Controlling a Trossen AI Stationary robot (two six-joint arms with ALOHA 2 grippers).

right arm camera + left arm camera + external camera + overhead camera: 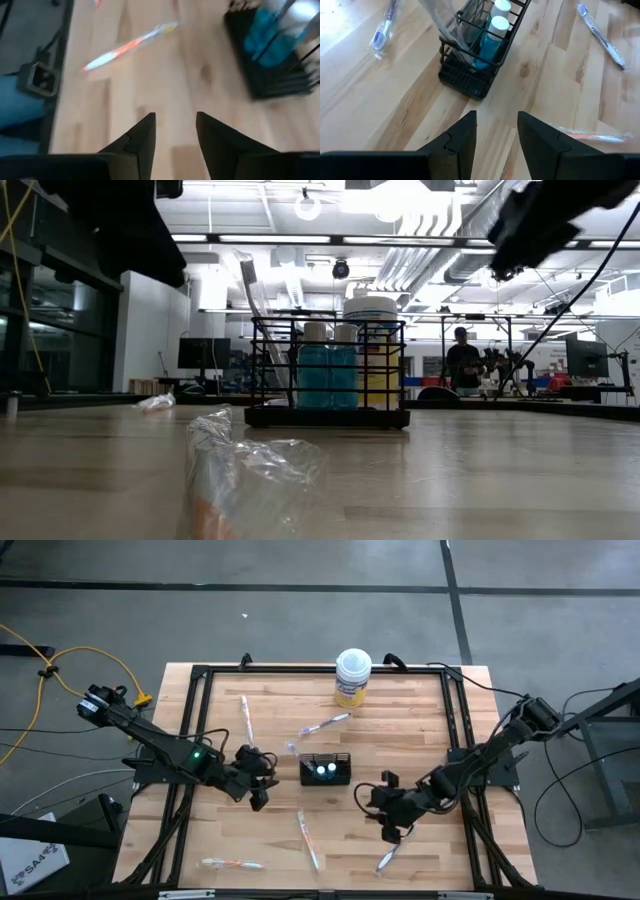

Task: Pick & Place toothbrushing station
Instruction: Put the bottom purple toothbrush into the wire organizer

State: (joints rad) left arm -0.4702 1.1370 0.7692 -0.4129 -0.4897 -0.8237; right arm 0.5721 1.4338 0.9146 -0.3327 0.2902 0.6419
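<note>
The black wire-mesh holder stands on its base at the table's middle, with two teal white-capped tubes and one wrapped toothbrush leaning in it. It also shows in the low view and the right wrist view. My left gripper is open and empty just left of the holder. My right gripper is open and empty to the holder's near right. Both are apart from it.
Wrapped toothbrushes lie loose on the table: far left, far middle, near middle, near left, near right. A white-lidded yellow round tub stands at the far edge. A black frame borders the table.
</note>
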